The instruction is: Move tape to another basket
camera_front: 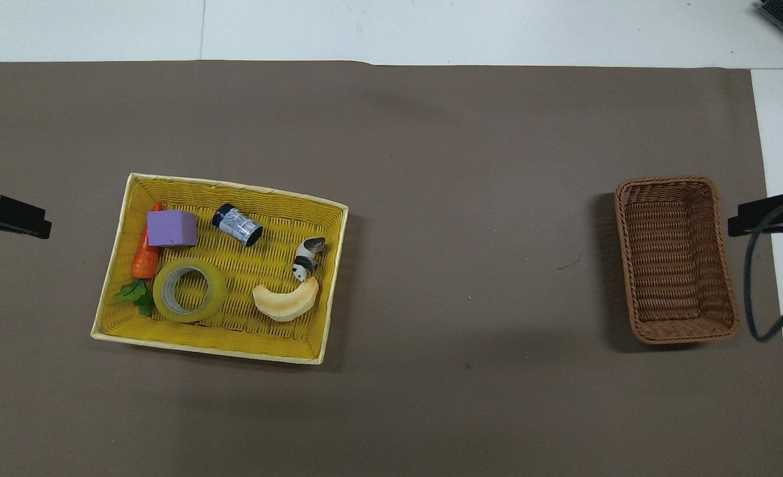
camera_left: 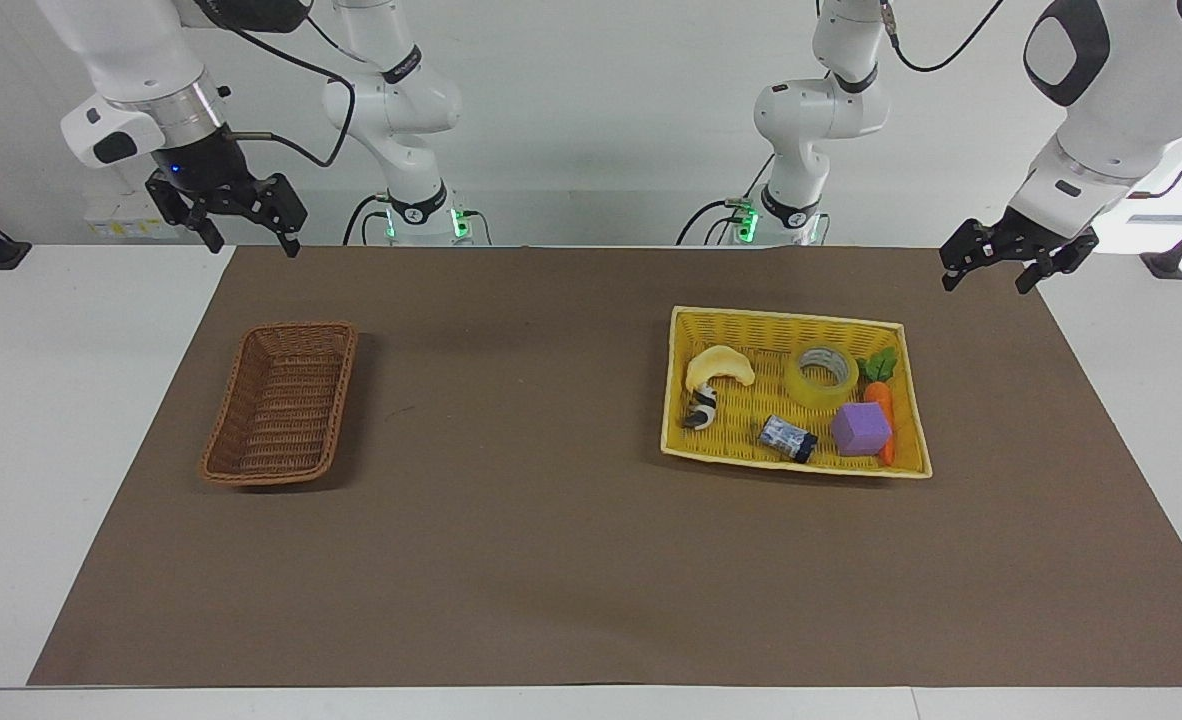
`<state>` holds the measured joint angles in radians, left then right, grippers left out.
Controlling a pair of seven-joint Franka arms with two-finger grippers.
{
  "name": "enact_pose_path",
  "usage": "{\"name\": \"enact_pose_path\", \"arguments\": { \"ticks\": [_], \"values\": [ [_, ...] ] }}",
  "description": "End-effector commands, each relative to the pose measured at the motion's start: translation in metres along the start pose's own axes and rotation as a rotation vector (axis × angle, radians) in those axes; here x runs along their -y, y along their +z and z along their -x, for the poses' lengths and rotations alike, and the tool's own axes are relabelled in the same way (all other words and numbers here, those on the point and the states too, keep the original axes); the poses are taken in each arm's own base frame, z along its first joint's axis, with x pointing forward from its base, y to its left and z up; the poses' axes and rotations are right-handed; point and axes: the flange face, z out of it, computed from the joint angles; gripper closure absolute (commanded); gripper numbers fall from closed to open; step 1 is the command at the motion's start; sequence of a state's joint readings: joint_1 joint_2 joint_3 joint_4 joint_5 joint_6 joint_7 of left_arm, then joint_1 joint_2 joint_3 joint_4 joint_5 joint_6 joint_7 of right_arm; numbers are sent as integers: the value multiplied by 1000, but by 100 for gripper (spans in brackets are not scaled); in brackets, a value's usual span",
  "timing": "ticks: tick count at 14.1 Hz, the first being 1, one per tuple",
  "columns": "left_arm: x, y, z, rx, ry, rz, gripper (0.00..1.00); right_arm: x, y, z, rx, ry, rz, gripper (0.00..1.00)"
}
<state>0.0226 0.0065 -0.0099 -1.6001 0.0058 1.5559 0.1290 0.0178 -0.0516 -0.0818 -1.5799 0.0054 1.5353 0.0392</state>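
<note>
Overhead view shows the tape (camera_front: 189, 289) lying flat in the yellow basket (camera_front: 128, 199), which sits toward the left arm's end of the brown mat (camera_front: 431, 165). Beside the tape are a carrot (camera_front: 144, 258), a purple block (camera_front: 171, 228), a small dark canister (camera_front: 237, 224), a panda figure (camera_front: 307, 259) and a banana. The brown wicker basket (camera_left: 279, 402) stands bare toward the right arm's end. The left gripper (camera_left: 991, 270) hangs with fingers spread above its own end of the mat, holding nothing. The right gripper (camera_left: 241, 232) waits likewise over its own end, fingers parted.
</note>
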Motion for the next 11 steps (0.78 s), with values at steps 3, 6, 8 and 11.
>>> {"name": "enact_pose_path", "arguments": {
  "ticks": [3, 6, 8, 11],
  "values": [
    [2, 1, 11, -5, 37, -16, 0, -2, 1, 7, 2, 20, 1, 0],
    [-1, 22, 22, -27, 110, -21, 0, -3, 2, 7, 7, 21, 3, 0],
    [-5, 53, 18, -57, 122, -27, 0, -2, 2, 9, 7, 21, 1, 0],
    [-19, 86, 11, -75, 138, -28, 0, -2, 3, 10, 10, 21, 1, 0]
  ]
}}
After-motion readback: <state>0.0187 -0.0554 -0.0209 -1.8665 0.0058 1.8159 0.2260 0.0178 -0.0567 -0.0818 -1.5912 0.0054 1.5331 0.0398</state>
